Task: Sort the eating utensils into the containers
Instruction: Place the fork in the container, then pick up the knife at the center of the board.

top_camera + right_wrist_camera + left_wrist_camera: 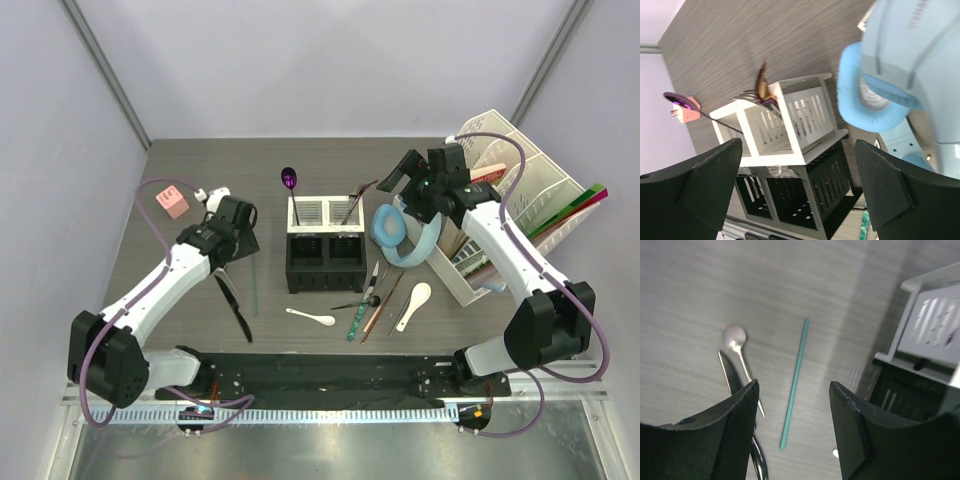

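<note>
Grey wood-grain surface (200, 160): carries everything; both arms reach over it from the near edge.
White slotted rack (530, 200): far-right corner, no part of the sorting.
Caddy (325, 262): mid-surface, white-rimmed compartments on its far side, black ones on its near side.
Light blue ring (390, 225): between caddy and rack.
Left end effector (793, 385): jaws apart, holding nothing, hanging over the surface left of the caddy, above a teal stick (794, 385).
Right end effector (799, 145): jaws wide, holding nothing, poised above the caddy's far-right corner.
Already sorted: purple spoon (289, 180) upright in the far-left compartment; a fork (746, 94) and a copper-toned piece (761, 84) lean in the far-right one.
Left to sort, left side: black knife (234, 308) beside the teal stick.
Left to sort, near edge: one white soup spoon (312, 318) in front of the caddy, a second soup spoon (413, 305) toward the rack, with a green-patterned piece (357, 320) and brown chopsticks (382, 305) between them.
Pink block (172, 200): far-left, apart from it all.
Progress: early, by my reading; about three pieces stand in place, more lie loose, and the near black compartments look unfilled.
</note>
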`<control>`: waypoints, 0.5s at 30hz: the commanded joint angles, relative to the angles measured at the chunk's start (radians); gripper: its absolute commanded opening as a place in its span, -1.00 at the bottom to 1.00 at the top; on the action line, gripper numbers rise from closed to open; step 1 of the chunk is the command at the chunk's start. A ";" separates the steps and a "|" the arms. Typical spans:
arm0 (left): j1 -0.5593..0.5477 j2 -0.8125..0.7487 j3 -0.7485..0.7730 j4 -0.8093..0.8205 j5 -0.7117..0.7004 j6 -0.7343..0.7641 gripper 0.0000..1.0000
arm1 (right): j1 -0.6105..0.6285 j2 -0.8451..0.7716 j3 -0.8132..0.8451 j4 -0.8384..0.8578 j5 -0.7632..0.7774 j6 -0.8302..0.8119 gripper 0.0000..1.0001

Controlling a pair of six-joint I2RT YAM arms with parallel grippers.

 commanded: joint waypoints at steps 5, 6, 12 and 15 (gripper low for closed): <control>0.118 0.024 -0.051 -0.160 0.043 -0.157 0.18 | 0.008 0.060 0.052 0.091 -0.052 0.005 0.99; 0.127 0.026 -0.062 -0.166 0.063 -0.160 0.18 | 0.009 0.069 0.059 0.094 -0.058 -0.013 0.99; 0.222 0.090 -0.070 -0.218 0.138 -0.172 0.18 | 0.002 0.121 0.072 0.129 -0.098 -0.034 0.99; 0.241 0.165 -0.059 -0.254 0.170 -0.174 0.16 | -0.003 0.153 0.087 0.157 -0.115 -0.036 0.99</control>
